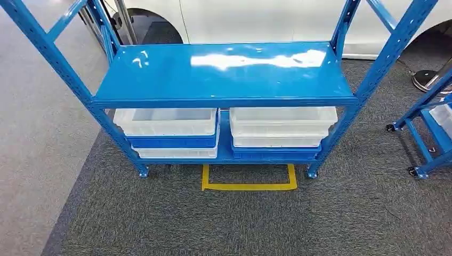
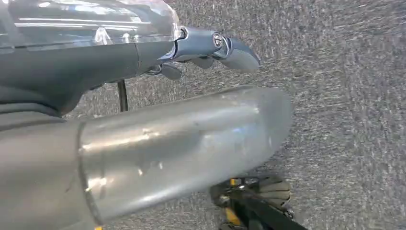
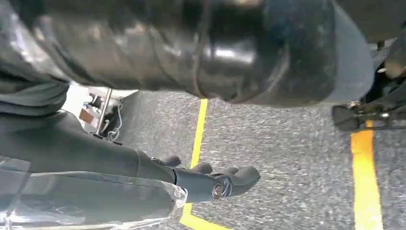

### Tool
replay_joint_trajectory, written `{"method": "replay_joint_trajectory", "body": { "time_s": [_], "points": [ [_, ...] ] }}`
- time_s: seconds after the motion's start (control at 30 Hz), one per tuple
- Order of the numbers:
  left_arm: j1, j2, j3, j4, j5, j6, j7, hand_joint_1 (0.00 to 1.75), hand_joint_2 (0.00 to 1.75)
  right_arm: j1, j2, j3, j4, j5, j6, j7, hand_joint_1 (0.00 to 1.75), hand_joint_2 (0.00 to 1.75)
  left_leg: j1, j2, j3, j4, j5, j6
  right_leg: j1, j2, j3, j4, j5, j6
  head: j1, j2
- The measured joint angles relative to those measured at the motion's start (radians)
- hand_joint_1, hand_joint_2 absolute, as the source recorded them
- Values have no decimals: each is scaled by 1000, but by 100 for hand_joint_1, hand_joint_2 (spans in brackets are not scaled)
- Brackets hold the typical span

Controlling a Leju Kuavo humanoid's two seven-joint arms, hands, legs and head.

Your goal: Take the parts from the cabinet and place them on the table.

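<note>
The cabinet is a blue metal rack (image 1: 224, 72) straight ahead in the head view, and its top shelf is bare and glossy. On the lower shelf sit two stacks of translucent white and blue bins, one left (image 1: 166, 121) and one right (image 1: 282, 121). The shelf above hides what they contain. My left hand (image 2: 210, 48) hangs over grey carpet with its fingers loosely extended, holding nothing. My right hand (image 3: 215, 179) also hangs over the carpet, fingers stretched out and empty.
A yellow tape outline (image 1: 248, 185) marks the carpet in front of the rack. A second blue wheeled rack (image 1: 426, 133) stands at the right. A white car (image 1: 266, 21) is behind the rack. Smooth grey floor (image 1: 32, 149) lies to the left. Yellow floor lines (image 3: 198, 129) run under my right hand.
</note>
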Motion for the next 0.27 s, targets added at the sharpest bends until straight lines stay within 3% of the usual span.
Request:
{"method": "replay_joint_trajectory", "body": {
  "time_s": [0.03,0.07,0.13,0.2,0.23,0.27],
  "points": [
    [0,0,0,0,0,-1,0,0,0,-2,0,-1,0,0,1,0,0,0,-6,4,49,-91,36,15,2,-3,4,0,-1,1,0,0],
    [-1,3,1,-3,0,-2,-1,0,0,-1,3,-2,1,0,3,0,0,0,-13,19,75,-146,26,35,-1,-7,5,0,-3,3,1,0],
    [-4,2,0,-5,0,-2,-4,0,0,-2,3,-4,2,0,2,0,0,0,-22,19,74,-159,24,44,-3,-12,7,-8,-6,20,1,0],
    [3,2,3,-5,0,-3,-4,0,0,-3,3,-5,2,0,2,0,0,0,-18,15,85,-176,29,56,-3,-13,16,9,19,32,1,0],
    [3,0,3,-5,0,-3,-4,0,0,-3,2,-6,2,0,2,0,0,0,-8,12,110,-192,39,56,3,-13,13,17,8,35,0,0],
    [3,-1,3,-5,0,-3,-5,0,0,-4,0,-6,2,0,2,0,0,0,-7,12,115,-197,39,57,0,3,8,40,-12,37,3,0]
  ]
}}
